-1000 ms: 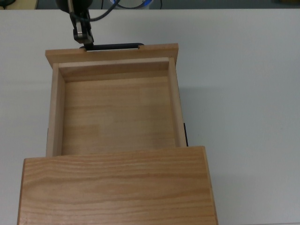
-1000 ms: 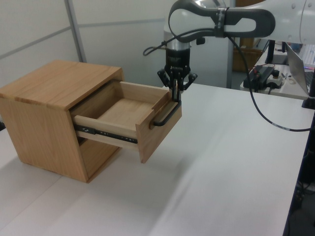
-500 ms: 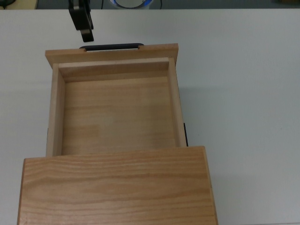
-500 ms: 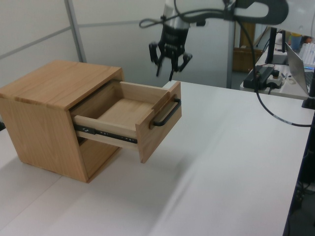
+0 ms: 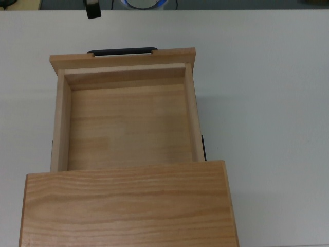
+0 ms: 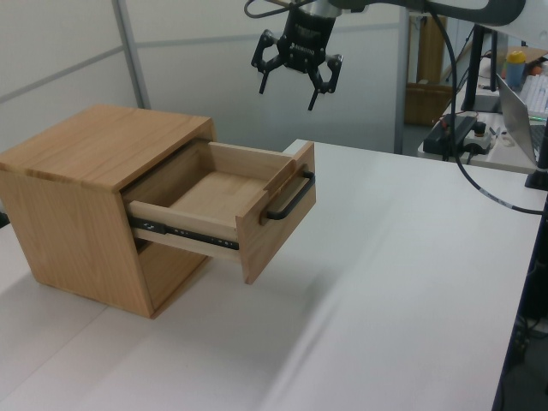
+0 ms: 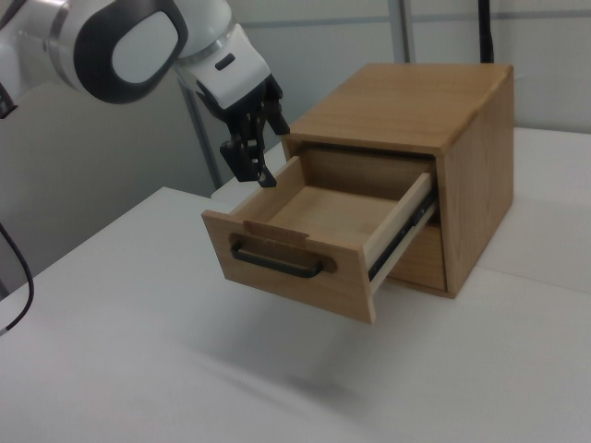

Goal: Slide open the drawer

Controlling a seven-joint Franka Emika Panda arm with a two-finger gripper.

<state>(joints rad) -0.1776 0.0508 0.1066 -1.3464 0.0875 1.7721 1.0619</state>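
The light wooden drawer (image 5: 126,123) stands pulled far out of its cabinet (image 5: 128,206), its inside bare. Its black bar handle (image 5: 122,51) runs along the front panel, also visible as the handle (image 6: 291,199) in the left view and the handle (image 7: 277,263) in the right view. My gripper (image 6: 288,92) hangs in the air well above the drawer's front edge, open, fingers spread, holding nothing and touching nothing. In the top view only the gripper's tip (image 5: 93,11) shows at the upper edge. In the right view the gripper (image 7: 249,166) sits above the drawer's (image 7: 286,277) left corner.
The cabinet (image 6: 103,141) stands on a white table (image 6: 385,291). A black cable (image 6: 467,184) trails from the arm on the left view's right, over the table's far edge. Electronics and a laptop (image 6: 524,103) sit beyond that edge.
My gripper let go of the handle's end and rose straight up, away from the drawer. The drawer has stayed pulled out at the same spot.
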